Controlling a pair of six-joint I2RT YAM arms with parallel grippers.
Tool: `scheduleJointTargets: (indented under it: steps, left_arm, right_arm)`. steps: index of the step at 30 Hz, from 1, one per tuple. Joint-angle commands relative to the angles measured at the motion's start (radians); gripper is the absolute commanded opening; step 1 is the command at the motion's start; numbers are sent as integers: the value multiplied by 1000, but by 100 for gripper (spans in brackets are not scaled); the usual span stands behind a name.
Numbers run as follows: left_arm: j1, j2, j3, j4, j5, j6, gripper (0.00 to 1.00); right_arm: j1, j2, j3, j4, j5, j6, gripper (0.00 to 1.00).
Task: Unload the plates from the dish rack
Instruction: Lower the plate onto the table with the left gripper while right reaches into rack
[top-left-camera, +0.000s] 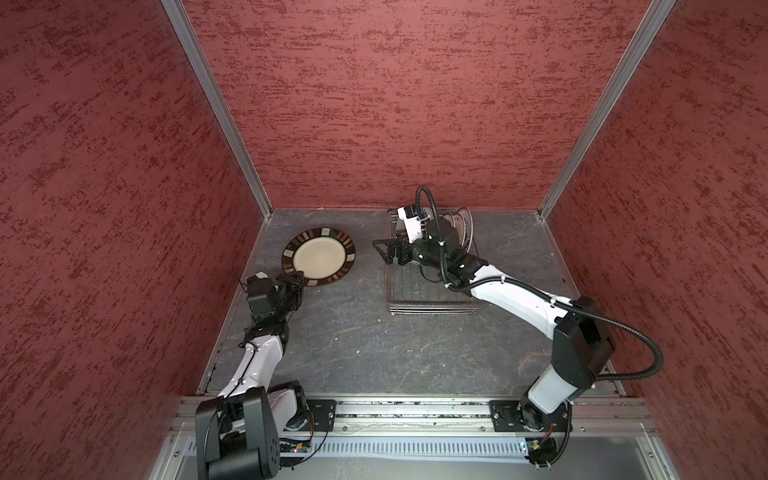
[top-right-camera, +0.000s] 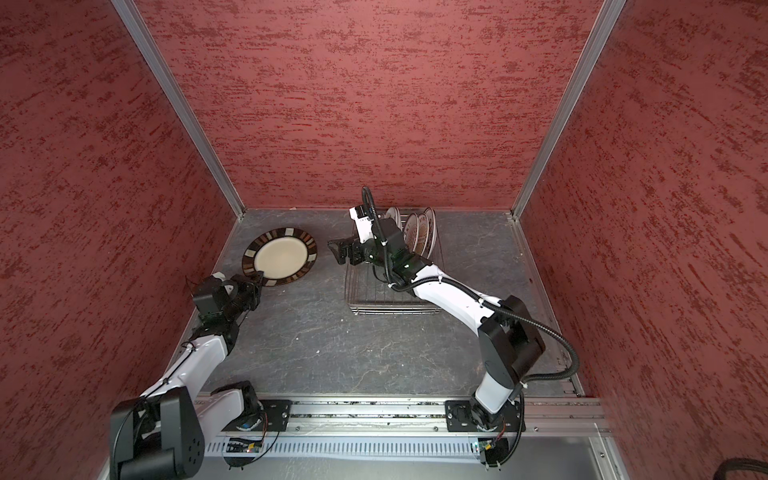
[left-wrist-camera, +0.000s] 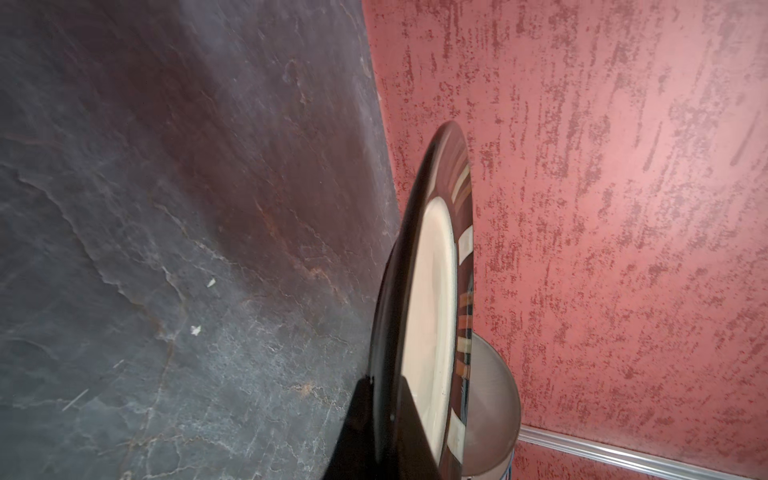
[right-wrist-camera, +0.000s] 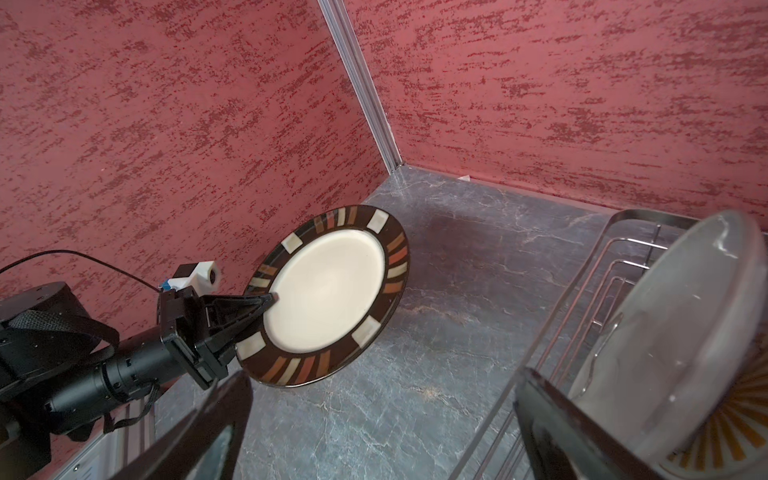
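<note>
While your left gripper (top-left-camera: 297, 279) pinches the rim of the dark-rimmed plate (top-left-camera: 319, 257), that plate sits left of centre in both top views, cream in the middle with tan and orange bars around its dark border. The right wrist view shows the left gripper's black fingers (right-wrist-camera: 249, 307) pressed together on the plate's edge, and the plate (right-wrist-camera: 328, 291) tilted above the grey stone-look table (right-wrist-camera: 457, 332), close to the red left wall. In the left wrist view you see the same plate (left-wrist-camera: 428, 299) nearly edge-on.

Your right gripper (top-left-camera: 380, 251) hangs near the centre in both top views, jaws spread wide and holding nothing, over the left edge of the dish rack (top-left-camera: 432, 299). The wire rack lies on the table toward the back wall. Several plates (top-right-camera: 419, 232) stand upright at its far end, partly hidden behind your right arm. One, cloudy white with an orange sunburst print (right-wrist-camera: 685, 332), fills the right side of the right wrist view up close.
</note>
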Motion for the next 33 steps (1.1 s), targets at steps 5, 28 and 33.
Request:
scheduleJointTargets:
  steps: [5, 28, 33]
  left_arm:
    - [9, 19, 31, 167, -48, 45, 0]
    - [-27, 145, 50, 158, -59, 60, 0]
    - [-38, 103, 32, 82, -141, 94, 0]
  right_arm:
    - [33, 92, 105, -39, 24, -42, 99]
    - [47, 161, 157, -68, 39, -26, 99]
    - [47, 170, 153, -51, 36, -25, 99]
